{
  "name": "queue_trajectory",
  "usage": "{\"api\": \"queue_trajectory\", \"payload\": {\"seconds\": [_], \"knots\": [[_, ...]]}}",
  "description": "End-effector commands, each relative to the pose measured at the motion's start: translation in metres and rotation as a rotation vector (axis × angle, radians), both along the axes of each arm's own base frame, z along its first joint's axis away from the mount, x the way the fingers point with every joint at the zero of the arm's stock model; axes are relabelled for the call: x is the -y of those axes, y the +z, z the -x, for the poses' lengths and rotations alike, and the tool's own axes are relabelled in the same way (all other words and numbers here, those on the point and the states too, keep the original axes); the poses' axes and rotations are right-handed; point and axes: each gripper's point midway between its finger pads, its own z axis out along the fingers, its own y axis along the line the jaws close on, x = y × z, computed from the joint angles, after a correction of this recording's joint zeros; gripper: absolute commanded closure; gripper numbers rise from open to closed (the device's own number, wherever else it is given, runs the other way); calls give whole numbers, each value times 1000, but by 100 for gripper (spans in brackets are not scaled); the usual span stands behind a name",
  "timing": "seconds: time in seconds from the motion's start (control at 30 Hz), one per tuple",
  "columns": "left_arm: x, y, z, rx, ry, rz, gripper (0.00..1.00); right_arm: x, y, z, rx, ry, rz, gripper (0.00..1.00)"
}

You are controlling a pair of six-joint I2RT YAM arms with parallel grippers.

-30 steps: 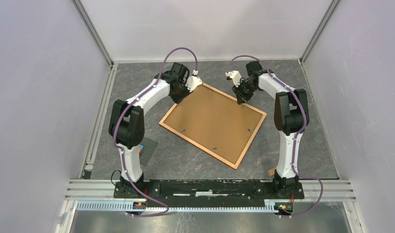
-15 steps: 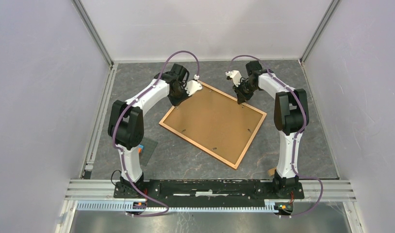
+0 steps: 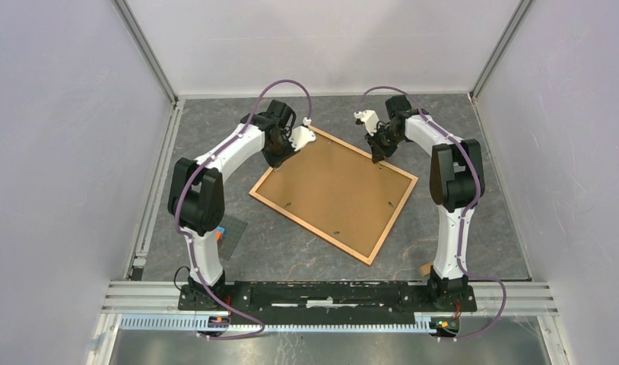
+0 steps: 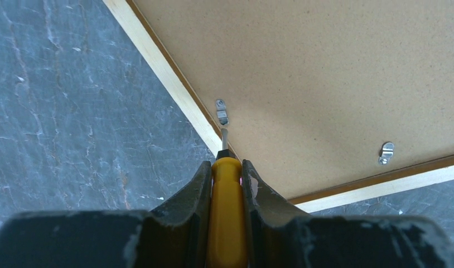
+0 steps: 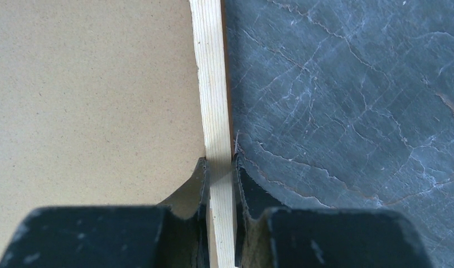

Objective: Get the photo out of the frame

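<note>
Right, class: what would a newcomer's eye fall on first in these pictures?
A big wooden frame lies back-up on the grey table. The left pincer grips a yellow screwdriver, tip by a small metal clip; the right pincer clamps the frame's far border.

A dark grey, white-veined stone-look tabletop (image 3: 481, 228) is boxed by plain pale lilac-grey walls (image 3: 55, 137) along its left, far and right edges; slanted aluminium posts (image 3: 146, 49) rise at both far corners, a ribbed aluminium rail (image 3: 519, 293) spans the near edge, under soft even light
</note>
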Motion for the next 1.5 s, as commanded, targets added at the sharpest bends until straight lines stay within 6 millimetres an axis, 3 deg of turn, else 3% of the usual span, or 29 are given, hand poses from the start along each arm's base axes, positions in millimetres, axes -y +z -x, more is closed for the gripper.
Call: {"api": "queue_trajectory", "payload": {"seconds": [0.0,0.27,0.8,1.03,1.27,1.47], "knots": [[14,44,-17,143,34,103,98,8,-35,5,-37,-37,54,100],[14,35,-22,137,44,92,98,8,-35,3,-35,-43,51,100],[7,0,-11,79,33,43,98,8,-36,5,-42,-50,51,100],[3,-3,-12,101,20,15,98,7,-36,6,-46,-51,47,100],[12,6,-14,137,-4,28,98,7,-36,6,-48,-51,45,100],[14,-6,-6,109,-26,19,98,7,-36,7,-50,-51,47,100]]}}
